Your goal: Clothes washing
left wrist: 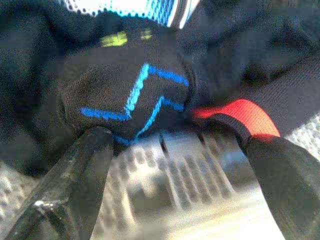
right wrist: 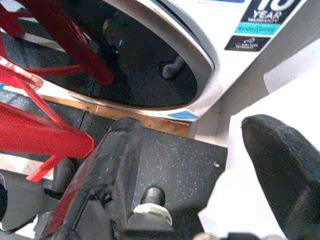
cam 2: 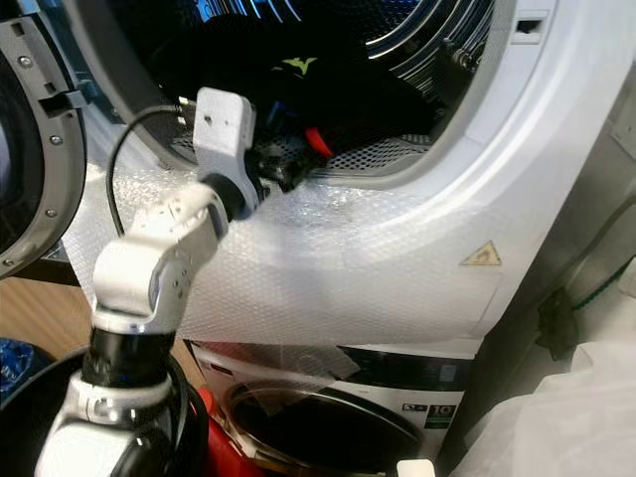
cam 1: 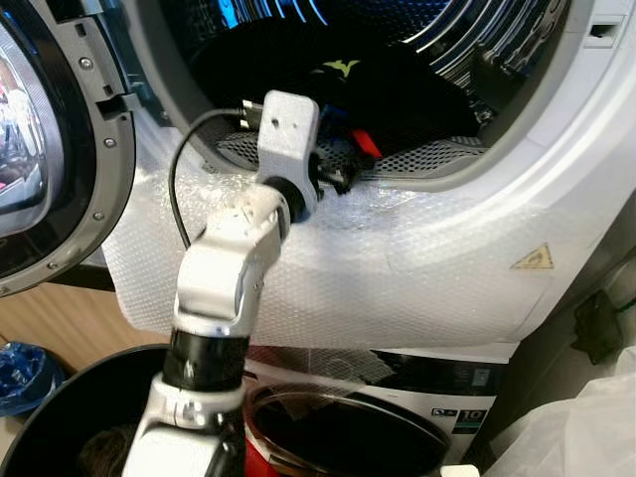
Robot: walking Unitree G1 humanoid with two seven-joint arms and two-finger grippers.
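A pile of dark clothes (cam 1: pixel 407 94) lies in the open drum of the upper washing machine, one piece bearing a yellow-green mark (cam 1: pixel 341 68). My left arm reaches up to the drum's lip, and my left gripper (cam 1: pixel 343 171) stands open at the edge of the pile. In the left wrist view its fingers (left wrist: pixel 87 155) are spread on either side of a black piece with a blue zigzag (left wrist: pixel 132 95) and a red band (left wrist: pixel 240 112), holding nothing. My right gripper (right wrist: pixel 192 130) hangs open low by the lower machine's door (right wrist: pixel 150 65).
The upper machine's round door (cam 1: pixel 40 149) stands open at the left. Bubble wrap (cam 1: pixel 417 273) covers the front below the drum. A black basket (cam 1: pixel 60 407) sits at lower left, a white plastic bag (cam 1: pixel 586 427) at lower right, and a red frame (right wrist: pixel 40 135) beside the right gripper.
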